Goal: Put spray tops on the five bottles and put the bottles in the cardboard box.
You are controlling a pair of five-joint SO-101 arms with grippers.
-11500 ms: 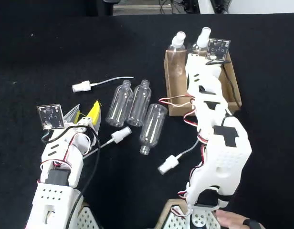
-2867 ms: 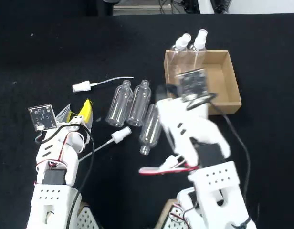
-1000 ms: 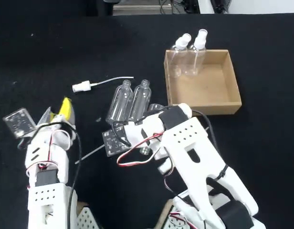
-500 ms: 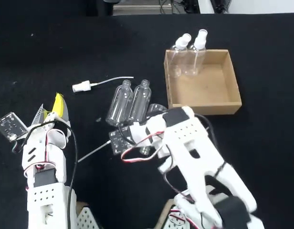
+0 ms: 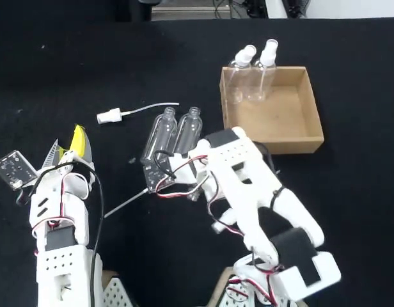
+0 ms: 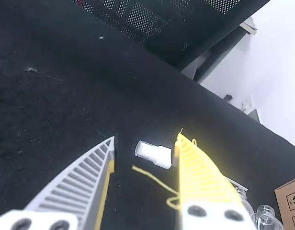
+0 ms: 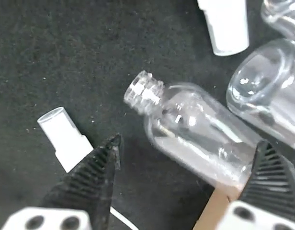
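From above, the cardboard box (image 5: 272, 146) sits in the upper right of the frame on the black table (image 5: 350, 211). Two capped bottles (image 5: 238, 73) stand at its upper-left corner. Left of the box, near the centre, two bare bottles (image 5: 160, 134) lie side by side with their necks pointing up the frame. A loose spray top (image 5: 110, 116) with its thin tube lies to their upper left. The right arm (image 5: 248, 185) is bent across the middle, its wrist just below the bare bottles. The left gripper (image 5: 66, 147) is at the lower left, well apart from all of these — fingers spread, holding nothing.

In the left wrist view, the left gripper (image 6: 145, 138) is released, its grey and yellow fingers apart. The loose spray top (image 6: 153, 154) lies on the table beyond, seen in the gap between the tips. The bare bottles' necks (image 6: 267, 223) and a corner of the cardboard box (image 6: 289, 201) show past the yellow finger.

In the right wrist view, the right gripper (image 7: 189, 141) is also released, its black fingers wide on either side of a third bottle (image 7: 200, 129) that lies uncapped on the table — whether either finger touches it I cannot tell. A second spray top (image 7: 66, 136) lies just beside one fingertip, near that bottle's threaded neck. A third spray top (image 7: 224, 24) lies farther off, and the bare bottles (image 7: 262, 91) lie just beside the third bottle's body.
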